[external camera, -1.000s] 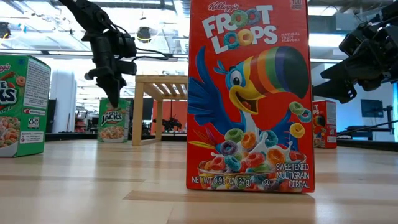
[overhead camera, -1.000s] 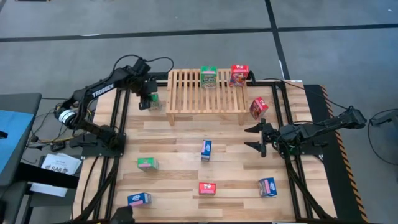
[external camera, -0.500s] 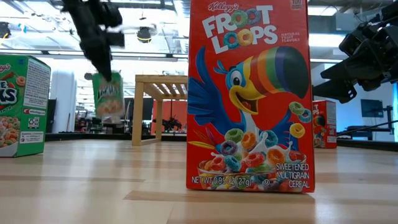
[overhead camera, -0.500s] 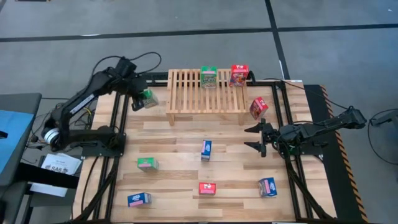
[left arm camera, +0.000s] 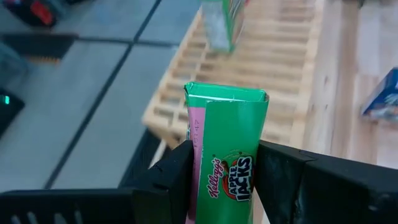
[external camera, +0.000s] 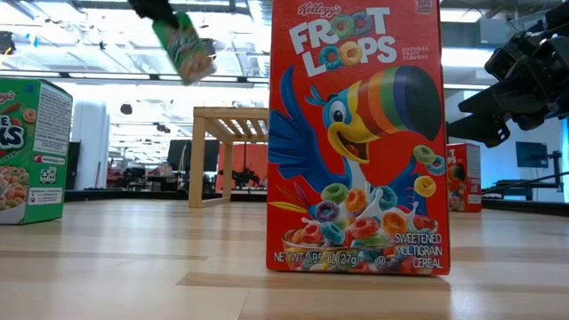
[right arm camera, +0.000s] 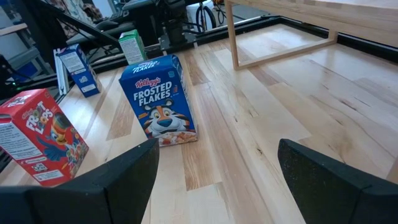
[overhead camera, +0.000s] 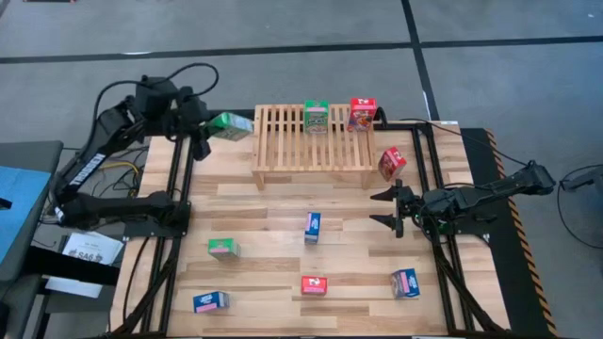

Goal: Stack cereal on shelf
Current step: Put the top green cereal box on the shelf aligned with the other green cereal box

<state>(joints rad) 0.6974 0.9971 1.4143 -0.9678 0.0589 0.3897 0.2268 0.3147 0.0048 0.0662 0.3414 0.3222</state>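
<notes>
Left gripper (overhead camera: 205,127) fingers are pinching a green cardboard cereal box (overhead camera: 230,125) near the slatted wooden shelf (overhead camera: 311,143); right gripper (overhead camera: 385,209) fingers are spreading above the desk (overhead camera: 264,254).

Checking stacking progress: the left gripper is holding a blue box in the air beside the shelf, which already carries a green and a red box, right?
Not quite: the box in the left gripper is green, an Apple Jacks box, as the left wrist view shows. The rest holds.
</notes>
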